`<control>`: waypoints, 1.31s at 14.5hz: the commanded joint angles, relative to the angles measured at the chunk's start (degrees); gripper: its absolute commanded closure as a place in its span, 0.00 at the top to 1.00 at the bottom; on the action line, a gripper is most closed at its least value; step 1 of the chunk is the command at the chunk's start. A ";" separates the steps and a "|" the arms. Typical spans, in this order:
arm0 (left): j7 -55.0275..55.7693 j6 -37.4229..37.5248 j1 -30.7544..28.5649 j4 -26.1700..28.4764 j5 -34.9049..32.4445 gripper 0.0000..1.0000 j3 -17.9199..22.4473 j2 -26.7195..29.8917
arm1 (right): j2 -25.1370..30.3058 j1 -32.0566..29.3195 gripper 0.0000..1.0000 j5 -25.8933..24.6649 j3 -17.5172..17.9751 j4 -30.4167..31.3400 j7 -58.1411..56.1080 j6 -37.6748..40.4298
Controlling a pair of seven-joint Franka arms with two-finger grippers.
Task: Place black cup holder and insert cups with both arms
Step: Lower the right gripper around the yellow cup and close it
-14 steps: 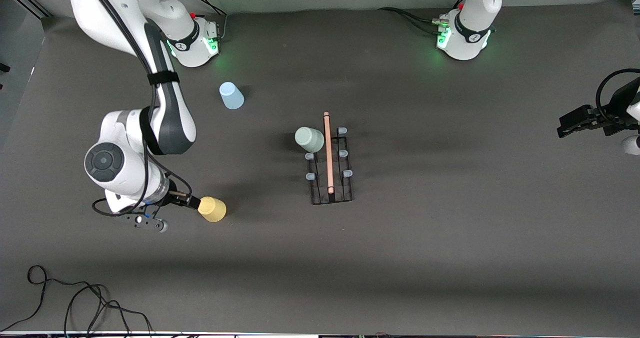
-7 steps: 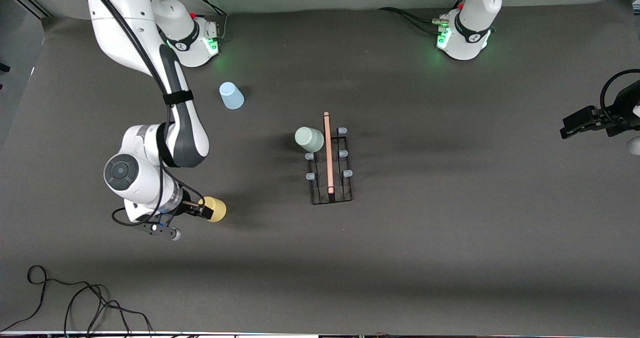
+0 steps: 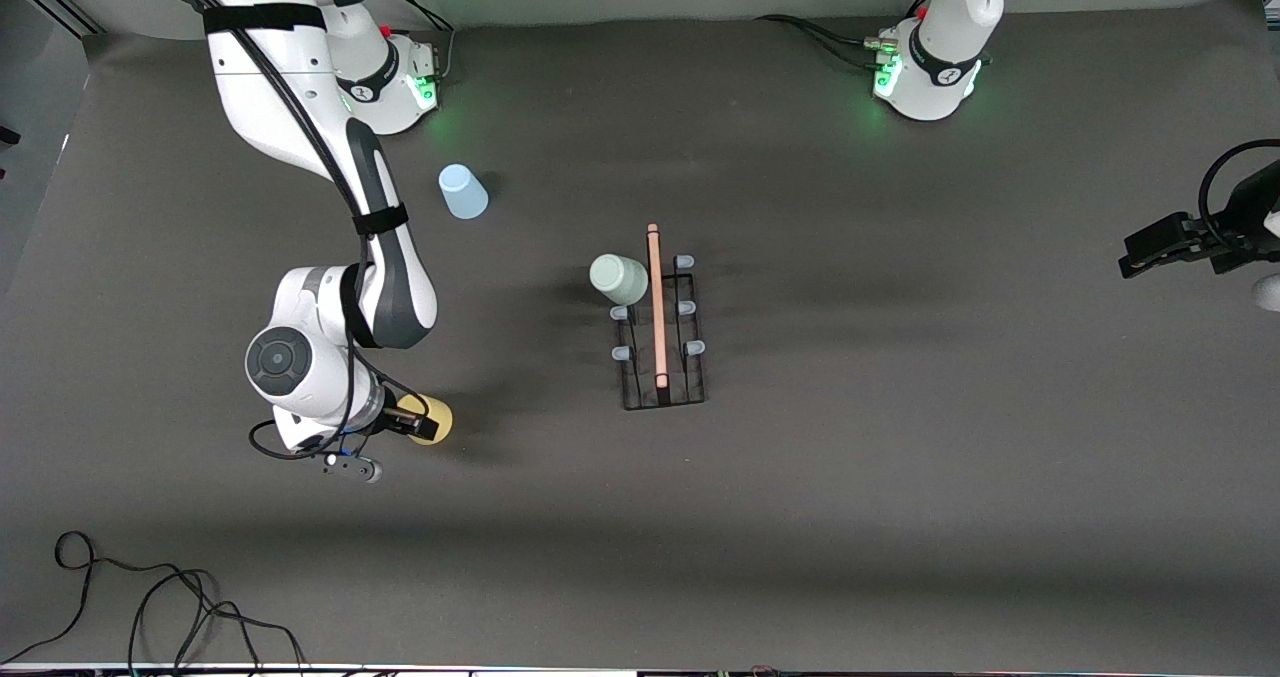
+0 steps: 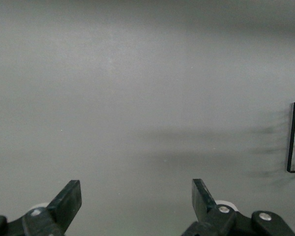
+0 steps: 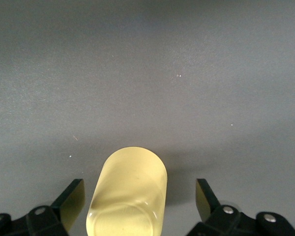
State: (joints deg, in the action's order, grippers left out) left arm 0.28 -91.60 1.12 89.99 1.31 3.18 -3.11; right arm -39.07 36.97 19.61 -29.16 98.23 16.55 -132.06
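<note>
The yellow cup (image 5: 130, 194) is framed between the spread jaws of the right gripper (image 3: 412, 421), nearer the front camera than the black cup holder (image 3: 660, 332), toward the right arm's end. A grasp appears imminent; jaws must be closed. The left gripper (image 4: 136, 201) waits, jaws spread.

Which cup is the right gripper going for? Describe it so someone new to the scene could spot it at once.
Start at the black cup holder mid-table and look toward the right arm's end, nearer the front camera. There the yellow cup sits on the table between the open fingers of the right gripper. It is the only yellow one: the blue cup stands farther away, and the green cup sits on the holder.
</note>
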 commanded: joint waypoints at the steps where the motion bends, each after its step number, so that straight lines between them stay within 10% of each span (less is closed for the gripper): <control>1: -0.99 -0.16 -0.15 0.71 0.71 1.00 0.16 0.65 | -0.13 0.38 1.00 1.84 0.59 2.13 -1.96 -3.63; 7: -1.16 -0.34 -0.24 0.62 0.80 1.00 0.16 0.65 | -0.92 0.64 0.94 7.11 1.65 2.40 -3.45 -6.02; 13: -1.34 -0.25 -0.24 0.53 2.29 1.00 0.16 0.65 | 0.13 0.56 0.21 7.20 1.65 2.40 -3.98 -4.18; 19: -1.34 0.10 -0.24 0.62 2.29 1.00 0.16 0.65 | 4.96 0.47 0.18 7.55 1.47 -1.72 -0.22 4.42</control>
State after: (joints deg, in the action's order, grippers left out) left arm -0.04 -91.60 1.09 90.12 2.76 3.18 -3.11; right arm -37.08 37.13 25.58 -27.27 97.57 15.08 -131.34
